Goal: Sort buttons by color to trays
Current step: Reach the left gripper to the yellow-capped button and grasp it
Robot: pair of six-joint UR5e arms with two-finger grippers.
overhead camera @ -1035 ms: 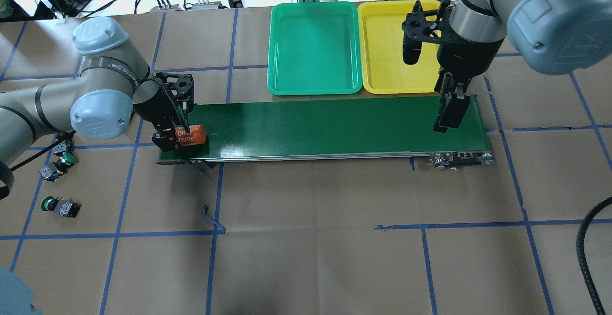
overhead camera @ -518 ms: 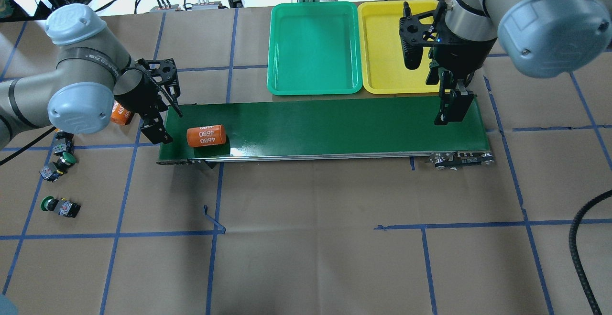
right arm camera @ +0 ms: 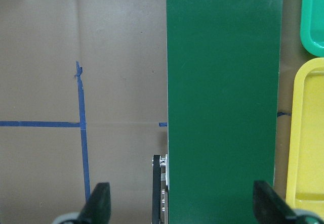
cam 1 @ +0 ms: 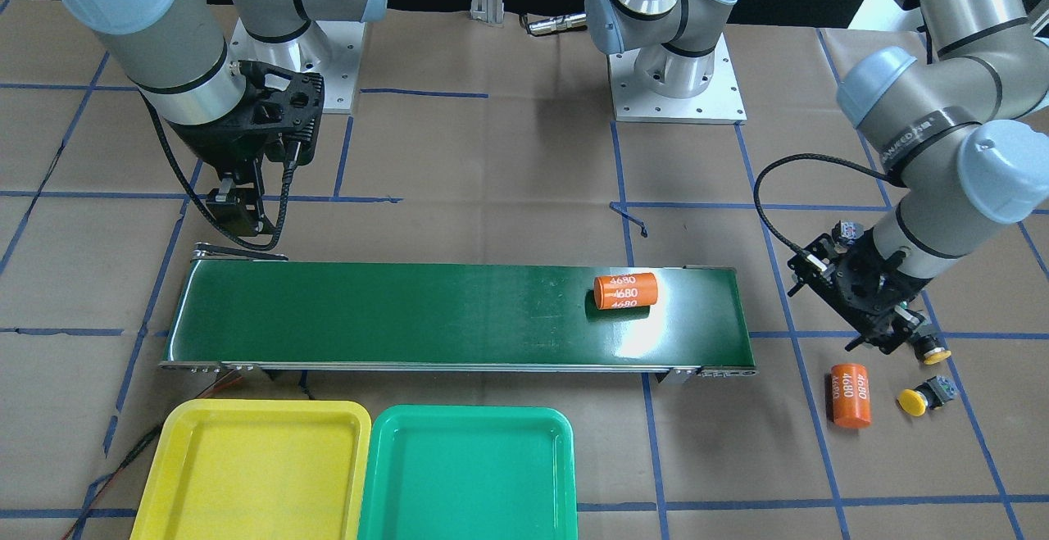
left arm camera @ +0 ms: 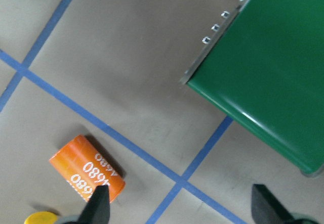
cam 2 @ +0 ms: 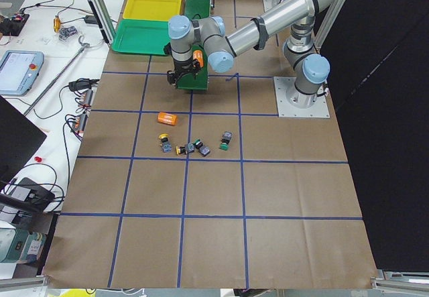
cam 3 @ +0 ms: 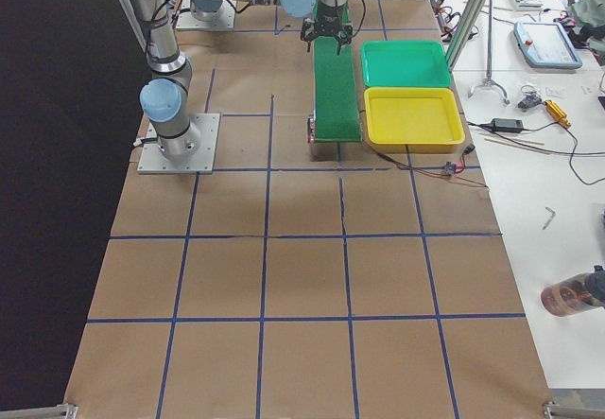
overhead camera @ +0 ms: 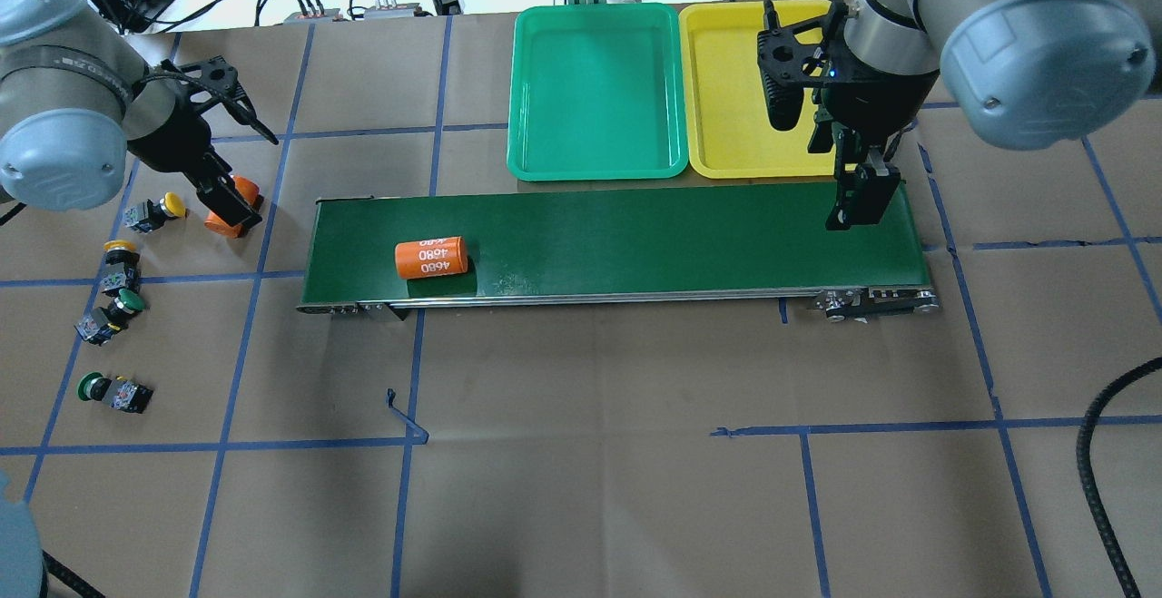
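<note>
Four small black push-button switches (overhead camera: 116,264), yellow- or green-capped, lie at overhead-frame left, the shallow green plastic tray (overhead camera: 595,90) and yellow plastic tray (overhead camera: 722,108) at top; we judge them light, rigid, best pinched across the body; left gripper (left arm camera: 182,211) and right gripper (right arm camera: 182,209) gape empty.

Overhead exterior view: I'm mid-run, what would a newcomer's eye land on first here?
The long dark-green conveyor belt runs across the middle, with one orange cylinder marked 4680 lying on it toward the robot's left end. Beyond it, the green tray and yellow tray sit side by side, both empty. The buttons lie clustered off the belt at the robot's left, near the open left claw.
</note>
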